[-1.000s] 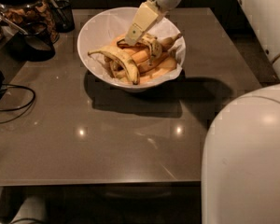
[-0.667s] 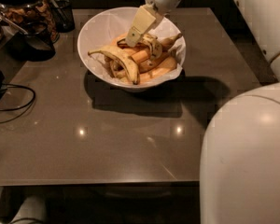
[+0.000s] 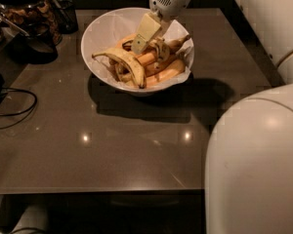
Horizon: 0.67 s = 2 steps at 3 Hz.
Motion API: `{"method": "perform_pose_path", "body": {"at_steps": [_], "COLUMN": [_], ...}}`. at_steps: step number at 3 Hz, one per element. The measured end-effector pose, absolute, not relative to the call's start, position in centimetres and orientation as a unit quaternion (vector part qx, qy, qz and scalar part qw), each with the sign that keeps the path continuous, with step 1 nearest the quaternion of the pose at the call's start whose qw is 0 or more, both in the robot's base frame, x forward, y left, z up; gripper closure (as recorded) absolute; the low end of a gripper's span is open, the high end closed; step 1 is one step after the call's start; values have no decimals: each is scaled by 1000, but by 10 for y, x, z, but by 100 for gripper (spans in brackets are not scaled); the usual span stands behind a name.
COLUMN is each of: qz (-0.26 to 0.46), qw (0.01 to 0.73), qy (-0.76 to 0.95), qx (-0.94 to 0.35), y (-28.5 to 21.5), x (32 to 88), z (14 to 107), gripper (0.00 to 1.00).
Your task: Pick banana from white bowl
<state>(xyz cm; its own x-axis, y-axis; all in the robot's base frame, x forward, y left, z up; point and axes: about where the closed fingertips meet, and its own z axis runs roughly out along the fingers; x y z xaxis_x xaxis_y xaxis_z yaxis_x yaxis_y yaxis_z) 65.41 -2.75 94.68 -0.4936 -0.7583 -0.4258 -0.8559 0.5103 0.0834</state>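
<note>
The white bowl (image 3: 103, 33) stands at the back middle of the dark table. It holds several bananas. The curved, arch-shaped banana (image 3: 125, 61) with dark bruising lies at the bowl's front left, its tip pointing left. Smoother orange-yellow bananas (image 3: 165, 71) lie to its right. My gripper (image 3: 138, 47) reaches down into the bowl from above, just behind the curved banana's arch and close over the pile. I cannot tell whether it touches any banana.
A glass jar of nuts (image 3: 25, 9) and dark items stand at the back left. A black cable (image 3: 13, 112) lies on the table's left side. My white body (image 3: 256, 165) fills the right foreground. The table's front edge (image 3: 97, 191) is near.
My gripper has sunk slightly lower into the bowl toward the bananas. The bananas and the bowl have not moved.
</note>
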Motion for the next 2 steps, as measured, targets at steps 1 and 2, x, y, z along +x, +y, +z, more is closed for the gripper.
{"method": "perform_pose_path", "body": {"at_steps": [1,2], "qz": [129,120], "qw": [161,151], "qy": [860,865], "qx": [-466,-463], "y": [-32,-34], "x": [661,667], "z": [937,926], "gripper": [25,24]}}
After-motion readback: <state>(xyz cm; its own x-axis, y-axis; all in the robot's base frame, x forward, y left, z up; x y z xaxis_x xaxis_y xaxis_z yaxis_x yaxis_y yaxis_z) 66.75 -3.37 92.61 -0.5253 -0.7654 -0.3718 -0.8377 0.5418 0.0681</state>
